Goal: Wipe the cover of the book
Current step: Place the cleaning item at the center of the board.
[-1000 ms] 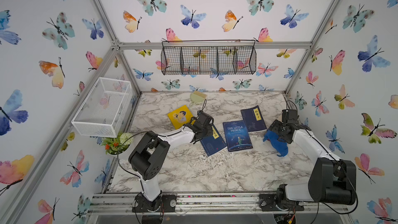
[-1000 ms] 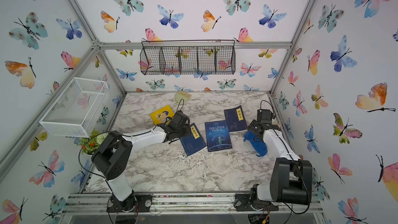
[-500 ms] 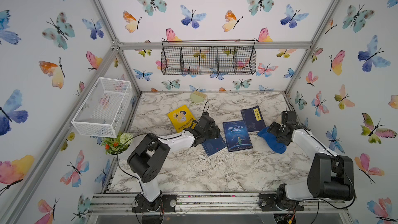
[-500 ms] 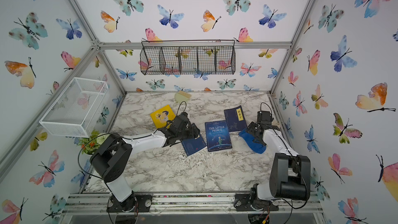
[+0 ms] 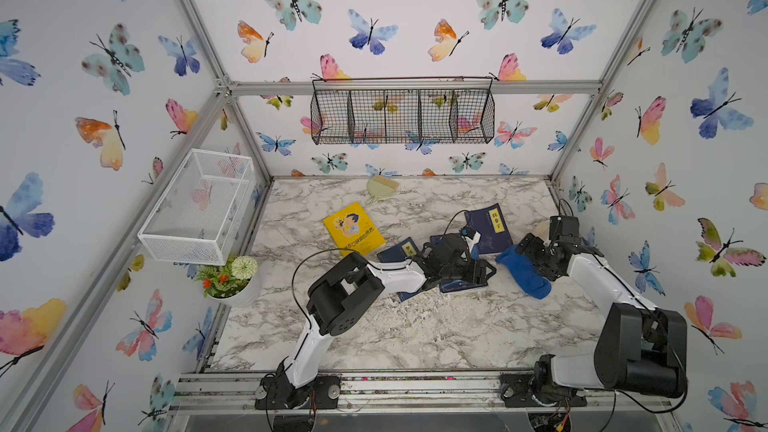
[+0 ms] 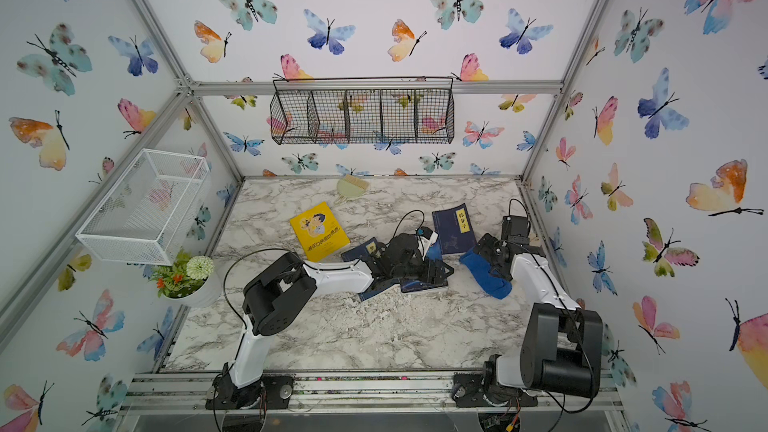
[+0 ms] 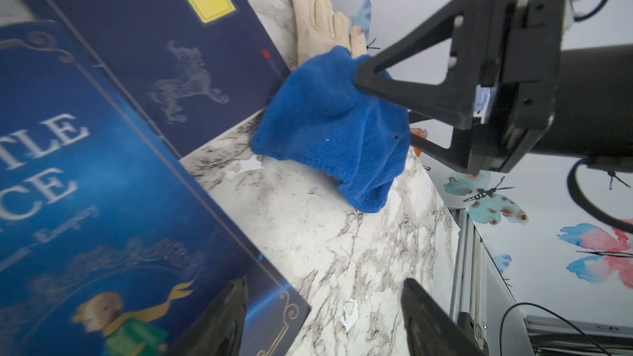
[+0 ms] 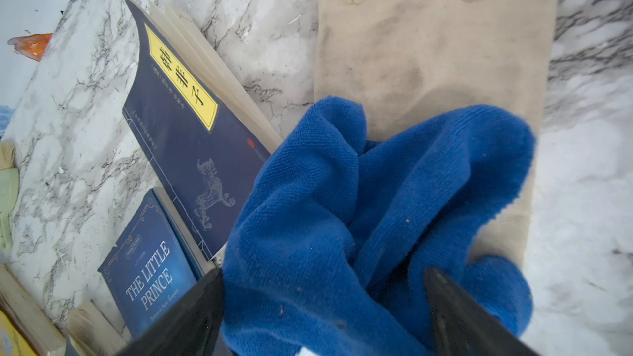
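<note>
- Starting at the left of the marble table [image 5: 395,334], you have a yellow book [image 5: 353,228] lying flat and untouched. A small navy book [image 5: 401,251] sits just beside it, partly under the left arm.
- Next comes the Little Prince book [image 7: 85,183], face up mid-table; it looks like the one to wipe. Your left gripper [image 7: 323,282] hovers low at its corner with the fingers spread and nothing pinched. One finger is above the cover, the other above bare marble.
- Beyond it lies a navy book with a yellow label [image 5: 488,226], its near corner touching the blue cloth [image 5: 521,270].
- The cloth sits bunched on the table, clear of the Little Prince cover. I judge that wiping has not begun and you are at the step of picking up the cloth.
- Your right gripper [image 8: 323,272] straddles the cloth with its jaws wide. The fabric fills the gap, yet I see no squeeze.
- Furthest right, a beige glove [image 8: 428,46] lies partly under the cloth.
- Your next move, as I read it, is to close the right fingers on the cloth alone, leaving the glove. Then carry it leftward onto the cover while the left gripper steadies the book's corner.
</note>
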Robot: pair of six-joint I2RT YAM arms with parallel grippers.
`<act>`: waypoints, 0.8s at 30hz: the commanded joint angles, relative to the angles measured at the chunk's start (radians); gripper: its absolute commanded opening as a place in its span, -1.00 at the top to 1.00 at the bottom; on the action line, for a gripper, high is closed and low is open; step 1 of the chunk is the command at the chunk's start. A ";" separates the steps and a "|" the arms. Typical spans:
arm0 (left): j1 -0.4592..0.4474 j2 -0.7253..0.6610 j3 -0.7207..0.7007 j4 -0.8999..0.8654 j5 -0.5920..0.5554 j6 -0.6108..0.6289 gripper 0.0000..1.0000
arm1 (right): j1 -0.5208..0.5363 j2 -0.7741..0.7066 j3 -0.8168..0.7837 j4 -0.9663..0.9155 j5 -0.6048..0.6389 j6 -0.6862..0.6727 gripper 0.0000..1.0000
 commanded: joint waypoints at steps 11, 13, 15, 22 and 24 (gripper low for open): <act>0.000 0.129 0.137 0.034 0.076 -0.032 -0.42 | -0.023 -0.118 0.046 -0.057 -0.018 -0.004 -0.81; -0.002 0.131 0.145 0.030 0.076 -0.029 -0.42 | -0.023 -0.122 0.050 -0.056 -0.020 -0.002 -0.82; 0.000 0.134 0.155 0.026 0.076 -0.025 -0.42 | -0.023 -0.125 0.039 -0.054 -0.014 0.000 -0.81; -0.001 0.157 0.192 0.017 0.077 -0.026 -0.42 | -0.024 -0.134 0.010 -0.048 -0.033 0.006 -0.82; -0.001 0.158 0.192 0.017 0.077 -0.026 -0.42 | -0.022 -0.144 0.038 -0.085 -0.043 0.000 -0.82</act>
